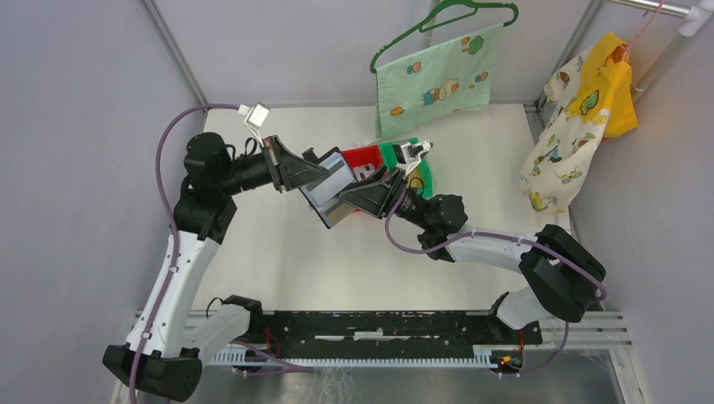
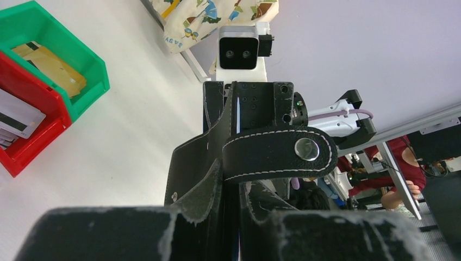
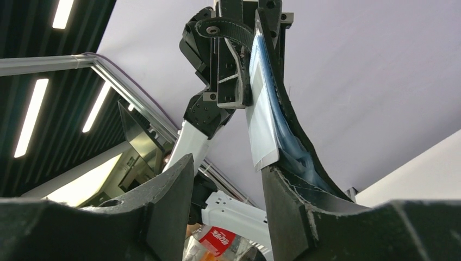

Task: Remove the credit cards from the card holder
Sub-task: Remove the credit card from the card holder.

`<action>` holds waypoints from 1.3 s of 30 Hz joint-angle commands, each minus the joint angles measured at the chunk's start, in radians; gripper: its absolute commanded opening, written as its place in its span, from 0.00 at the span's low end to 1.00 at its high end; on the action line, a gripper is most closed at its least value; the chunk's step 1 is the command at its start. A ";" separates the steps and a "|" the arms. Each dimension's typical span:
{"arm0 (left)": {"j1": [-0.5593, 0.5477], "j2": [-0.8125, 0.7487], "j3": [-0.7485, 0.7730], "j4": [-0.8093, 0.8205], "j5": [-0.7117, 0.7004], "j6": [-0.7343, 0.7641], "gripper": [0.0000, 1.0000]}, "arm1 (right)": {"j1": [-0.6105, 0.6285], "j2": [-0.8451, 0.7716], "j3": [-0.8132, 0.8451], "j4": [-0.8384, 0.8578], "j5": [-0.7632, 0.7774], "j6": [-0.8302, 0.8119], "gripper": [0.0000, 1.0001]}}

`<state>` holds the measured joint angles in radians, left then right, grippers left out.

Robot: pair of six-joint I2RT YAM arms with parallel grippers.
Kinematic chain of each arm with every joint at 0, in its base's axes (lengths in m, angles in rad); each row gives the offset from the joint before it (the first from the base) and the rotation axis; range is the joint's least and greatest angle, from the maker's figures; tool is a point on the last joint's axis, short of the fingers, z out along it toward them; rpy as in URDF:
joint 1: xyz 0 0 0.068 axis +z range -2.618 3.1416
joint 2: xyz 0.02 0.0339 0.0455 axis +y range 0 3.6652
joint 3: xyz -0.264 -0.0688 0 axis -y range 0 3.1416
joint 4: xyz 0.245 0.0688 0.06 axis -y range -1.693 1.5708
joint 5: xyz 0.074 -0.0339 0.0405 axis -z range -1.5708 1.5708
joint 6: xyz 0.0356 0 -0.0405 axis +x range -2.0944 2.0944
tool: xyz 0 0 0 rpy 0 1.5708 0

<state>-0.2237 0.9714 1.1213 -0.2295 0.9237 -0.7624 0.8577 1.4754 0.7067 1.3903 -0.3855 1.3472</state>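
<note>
My left gripper [image 1: 305,178] is shut on one end of the black card holder [image 1: 330,192] and holds it open in the air above the table, grey-blue lining up. In the left wrist view the holder [image 2: 195,163] sits between my fingers [image 2: 108,234], its snap tab [image 2: 277,152] sticking out. A whitish credit card [image 3: 261,119] pokes out of the holder [image 3: 296,141]. My right gripper [image 3: 228,168] is open just below the card's end, the holder's flap lying against the right finger [image 3: 293,212]. Other cards lie in the red bin [image 2: 16,117] and the green bin [image 2: 51,68].
The red bin [image 1: 364,158] and the green bin [image 1: 421,172] stand on the table behind the holder. A green patterned cloth on a hanger [image 1: 434,80] hangs at the back. Yellow and white cloths [image 1: 581,126] hang from a rail at the right.
</note>
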 commanded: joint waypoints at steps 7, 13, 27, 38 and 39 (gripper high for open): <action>0.008 -0.065 -0.022 -0.056 -0.112 0.025 0.02 | 0.006 0.030 0.004 0.263 0.065 0.085 0.46; 0.007 -0.066 -0.020 -0.059 -0.091 0.015 0.02 | 0.005 0.058 0.036 0.253 0.077 0.099 0.32; 0.014 -0.104 -0.044 -0.028 -0.074 -0.036 0.02 | 0.006 0.094 -0.031 0.242 0.116 0.135 0.02; 0.030 -0.112 -0.037 0.025 -0.023 -0.092 0.02 | 0.006 0.024 -0.096 0.143 0.124 0.066 0.00; 0.031 -0.111 -0.040 0.032 -0.019 -0.101 0.02 | 0.005 0.017 -0.099 0.128 0.128 0.057 0.00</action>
<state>-0.2173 0.8909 1.0683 -0.3111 0.8654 -0.7876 0.8764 1.5501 0.6369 1.5131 -0.2863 1.4437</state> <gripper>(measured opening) 0.163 0.006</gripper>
